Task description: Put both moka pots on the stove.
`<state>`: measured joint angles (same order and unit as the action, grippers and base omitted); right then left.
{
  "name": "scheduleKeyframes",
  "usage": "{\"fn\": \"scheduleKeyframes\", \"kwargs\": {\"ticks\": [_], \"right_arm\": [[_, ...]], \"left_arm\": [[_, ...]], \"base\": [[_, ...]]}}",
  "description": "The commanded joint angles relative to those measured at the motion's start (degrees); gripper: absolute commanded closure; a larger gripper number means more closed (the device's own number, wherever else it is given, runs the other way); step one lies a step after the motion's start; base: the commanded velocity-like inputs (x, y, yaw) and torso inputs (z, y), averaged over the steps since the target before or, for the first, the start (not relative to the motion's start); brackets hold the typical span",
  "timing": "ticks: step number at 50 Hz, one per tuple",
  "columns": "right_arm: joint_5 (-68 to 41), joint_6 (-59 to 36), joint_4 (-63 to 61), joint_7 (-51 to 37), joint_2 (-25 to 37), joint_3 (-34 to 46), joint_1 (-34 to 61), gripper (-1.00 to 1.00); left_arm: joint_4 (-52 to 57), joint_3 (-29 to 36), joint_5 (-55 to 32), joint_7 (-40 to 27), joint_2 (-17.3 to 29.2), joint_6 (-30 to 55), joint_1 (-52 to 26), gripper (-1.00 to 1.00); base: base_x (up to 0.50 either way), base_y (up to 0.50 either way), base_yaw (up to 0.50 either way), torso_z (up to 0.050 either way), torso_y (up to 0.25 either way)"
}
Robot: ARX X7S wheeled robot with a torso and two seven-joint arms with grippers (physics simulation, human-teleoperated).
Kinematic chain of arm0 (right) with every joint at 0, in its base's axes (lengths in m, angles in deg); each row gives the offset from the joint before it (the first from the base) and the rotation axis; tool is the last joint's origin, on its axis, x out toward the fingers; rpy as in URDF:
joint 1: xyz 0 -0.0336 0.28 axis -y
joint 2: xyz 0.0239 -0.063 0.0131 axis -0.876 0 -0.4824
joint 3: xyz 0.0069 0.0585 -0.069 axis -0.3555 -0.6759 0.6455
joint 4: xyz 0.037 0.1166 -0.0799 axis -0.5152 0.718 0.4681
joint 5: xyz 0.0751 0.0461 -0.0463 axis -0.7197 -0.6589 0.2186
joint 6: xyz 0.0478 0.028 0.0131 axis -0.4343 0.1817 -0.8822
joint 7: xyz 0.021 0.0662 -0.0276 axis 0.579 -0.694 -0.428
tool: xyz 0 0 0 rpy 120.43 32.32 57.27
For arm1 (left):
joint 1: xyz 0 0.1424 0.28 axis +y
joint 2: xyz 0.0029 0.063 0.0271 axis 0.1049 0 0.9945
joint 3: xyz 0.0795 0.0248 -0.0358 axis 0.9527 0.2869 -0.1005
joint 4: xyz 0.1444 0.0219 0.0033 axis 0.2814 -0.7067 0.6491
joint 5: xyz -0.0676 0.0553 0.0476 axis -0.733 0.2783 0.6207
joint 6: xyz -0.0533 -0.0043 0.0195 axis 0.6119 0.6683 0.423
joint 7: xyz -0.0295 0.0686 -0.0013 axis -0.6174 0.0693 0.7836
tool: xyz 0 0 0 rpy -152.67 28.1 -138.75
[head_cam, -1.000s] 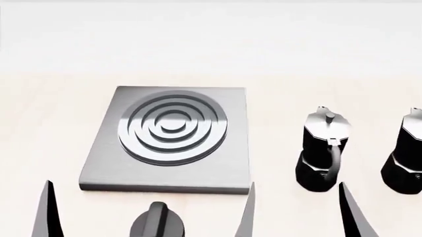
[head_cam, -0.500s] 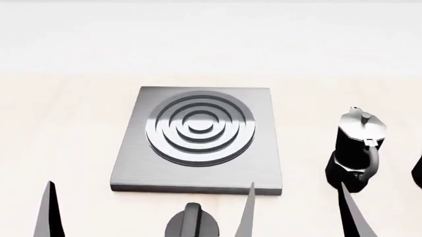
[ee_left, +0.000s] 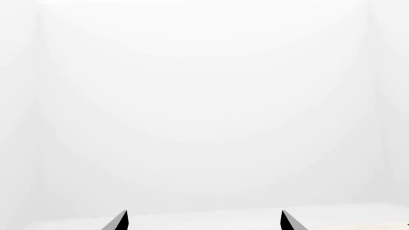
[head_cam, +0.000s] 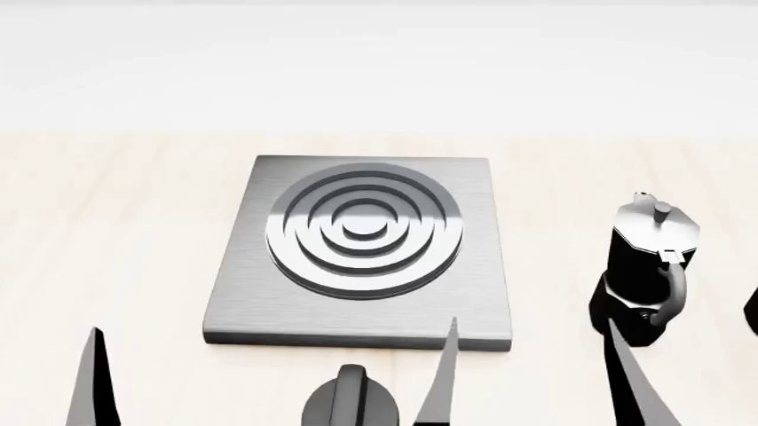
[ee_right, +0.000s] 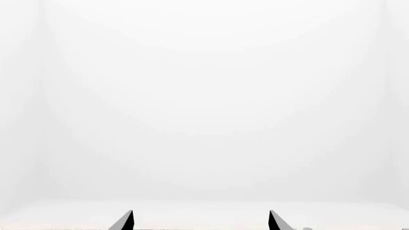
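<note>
The stove is a grey square plate with a ring burner, lying on the pale table at the middle of the head view. One moka pot stands upright on the table right of the stove, its handle toward me. Only a dark sliver of the second moka pot shows at the right edge. My left gripper is open and empty, with its fingertips near the stove's front edge. My right gripper is open and empty, and one of its fingers shows just in front of the nearer pot.
A round black dial knob sits on the table in front of the stove, between the left and right grippers. Both wrist views show only blank white wall and a strip of table.
The head view has shifted left. The stove and the pots slid right in the frame, and the second pot went almost out of view. The grippers stay open.
</note>
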<state>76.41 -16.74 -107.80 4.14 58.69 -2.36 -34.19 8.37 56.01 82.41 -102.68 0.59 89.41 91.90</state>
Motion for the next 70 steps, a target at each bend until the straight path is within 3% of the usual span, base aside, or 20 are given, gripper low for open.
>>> {"fn": "scheduleKeyframes", "kwargs": {"ticks": [1,9,30,40,44,55,70], "right_arm": [[-3.37,-11.5,-0.66,-0.66,0.67,-1.23,9.43,-1.0],[-7.67,-23.79,1.45,-1.36,1.64,-6.38,24.16,-1.0],[-14.0,-42.37,13.17,5.19,10.83,-10.82,44.71,-1.0],[-14.2,-44.44,20.72,8.27,15.29,-11.38,47.26,-1.0],[-17.16,-49.68,21.49,9.5,15.19,-12.76,48.96,-1.0],[-19.11,-53.24,27.09,11.95,15.64,-11.73,49.67,-1.0],[-17.12,-49.68,36.19,14.01,16.16,-7.74,50.4,-1.0]], "left_arm": [[-0.29,0.15,-0.48,-0.42,0.39,-0.42,0.01,-1.0],[-0.48,-0.68,-1.63,-0.63,0.81,-0.73,0.0,-1.0],[-0.97,-1.58,-3.1,-1.45,1.6,-1.16,-0.08,-1.0],[-1.12,-0.9,-2.82,-1.83,1.77,-1.23,-0.2,-1.0],[-1.36,-0.5,-2.63,-1.94,1.82,-1.17,-0.35,-1.0],[-1.17,-0.33,-2.87,-2.34,2.14,-1.13,-0.38,-1.0],[-1.76,0.06,-2.88,-2.75,2.52,-1.59,-0.44,-1.0]], "base": [[0.0,0.0,0.0,0.0,0.0],[0.0,0.0,0.0,0.0,0.0],[0.0,0.0,0.0,0.0,0.0],[0.0,0.0,0.0,0.0,0.0],[0.0,0.0,0.0,0.0,0.0],[0.0,0.0,0.0,0.0,0.0],[0.0,0.0,0.0,0.0,0.0]]}}
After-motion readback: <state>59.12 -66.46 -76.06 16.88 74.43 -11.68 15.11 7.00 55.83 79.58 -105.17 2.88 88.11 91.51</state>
